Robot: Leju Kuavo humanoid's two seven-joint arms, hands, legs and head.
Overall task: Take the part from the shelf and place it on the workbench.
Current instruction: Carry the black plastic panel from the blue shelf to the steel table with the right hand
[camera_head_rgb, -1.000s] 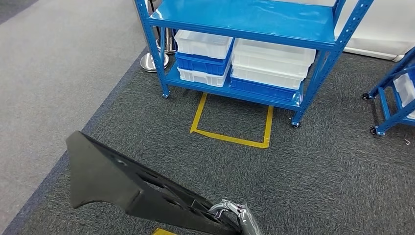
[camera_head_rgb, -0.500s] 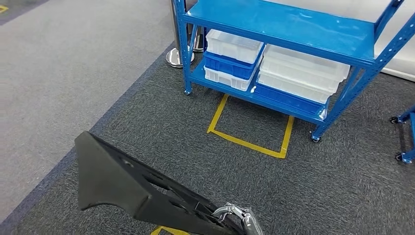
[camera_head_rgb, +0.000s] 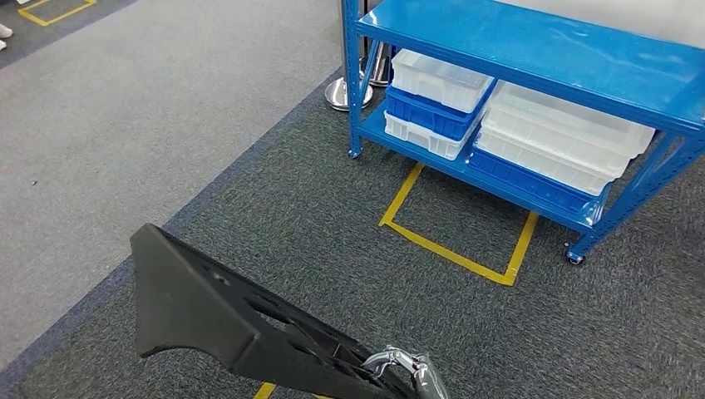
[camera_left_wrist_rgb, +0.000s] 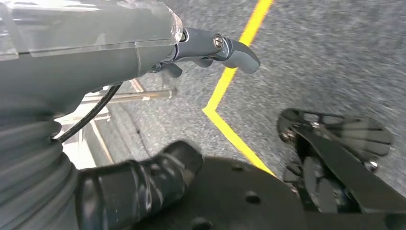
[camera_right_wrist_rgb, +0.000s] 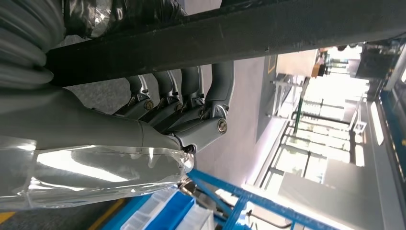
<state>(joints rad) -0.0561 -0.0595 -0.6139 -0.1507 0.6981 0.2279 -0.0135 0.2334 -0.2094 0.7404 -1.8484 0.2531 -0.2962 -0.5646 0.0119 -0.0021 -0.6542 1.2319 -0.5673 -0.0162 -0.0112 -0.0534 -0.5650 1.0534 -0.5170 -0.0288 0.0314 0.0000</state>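
Observation:
The black part (camera_head_rgb: 216, 316), a long flat piece with cut-out slots, juts out over the carpet at the lower left of the head view. My right hand (camera_head_rgb: 407, 370) grips its near end at the bottom edge. In the right wrist view the right hand's (camera_right_wrist_rgb: 191, 105) fingers (camera_right_wrist_rgb: 215, 86) wrap around the part's dark bar (camera_right_wrist_rgb: 239, 33). My left hand (camera_left_wrist_rgb: 143, 57) hangs above the carpet with its fingers apart and nothing in it.
A blue shelf rack (camera_head_rgb: 532, 50) stands ahead on the right, with stacked white and blue bins (camera_head_rgb: 441, 100) on its lower shelf. A yellow tape square (camera_head_rgb: 457, 241) marks the carpet before it. A steel post base (camera_head_rgb: 345, 93) sits by the rack's corner. Light grey floor (camera_head_rgb: 125, 125) runs along the left.
The whole view has swung left, so the rack and tape square now sit further right in the picture. My right hand still grips the part the same way.

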